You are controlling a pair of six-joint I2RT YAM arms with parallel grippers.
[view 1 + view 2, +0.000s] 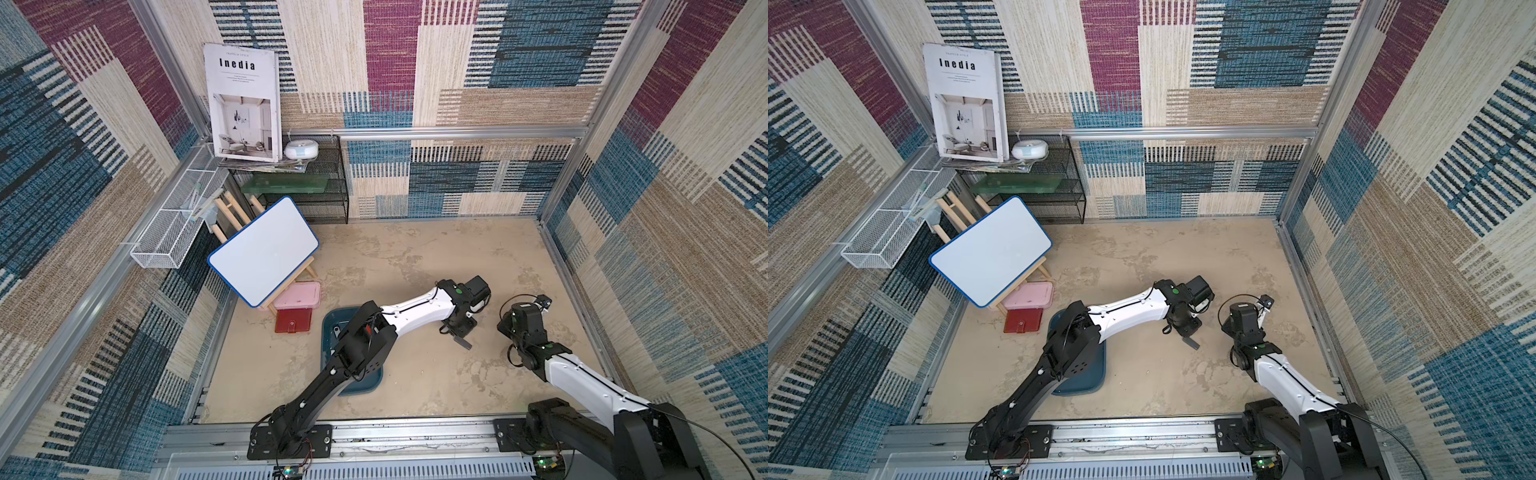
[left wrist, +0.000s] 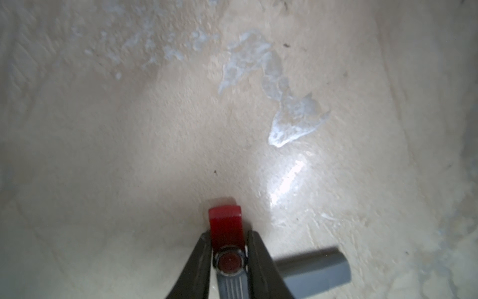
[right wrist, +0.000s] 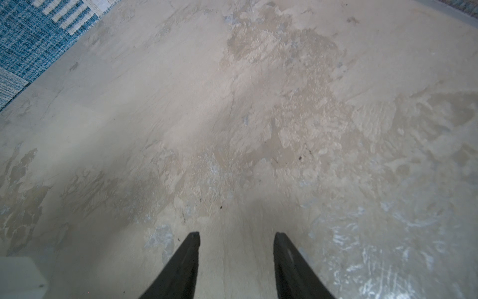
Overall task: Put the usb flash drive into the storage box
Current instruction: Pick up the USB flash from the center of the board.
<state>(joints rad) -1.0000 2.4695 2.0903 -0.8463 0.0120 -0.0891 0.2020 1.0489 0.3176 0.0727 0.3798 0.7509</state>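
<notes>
The usb flash drive (image 2: 225, 222) is red with a silver swivel clip and lies on the beige table. In the left wrist view my left gripper (image 2: 228, 233) is closing on it, one dark finger on each side at the pivot. In both top views the gripper head (image 1: 457, 328) hides the drive. The storage box (image 1: 365, 384), a dark teal tray, sits to the left under the left arm, which covers much of it. My right gripper (image 3: 237, 234) hangs open over bare table to the right, with nothing between its fingers.
A small grey block (image 1: 462, 342) lies right beside the left gripper. A pink lidded box (image 1: 297, 296) and a flat red case (image 1: 293, 321) sit left of the tray, under a whiteboard on an easel (image 1: 264, 249). A black mesh shelf (image 1: 328, 187) stands at the back left.
</notes>
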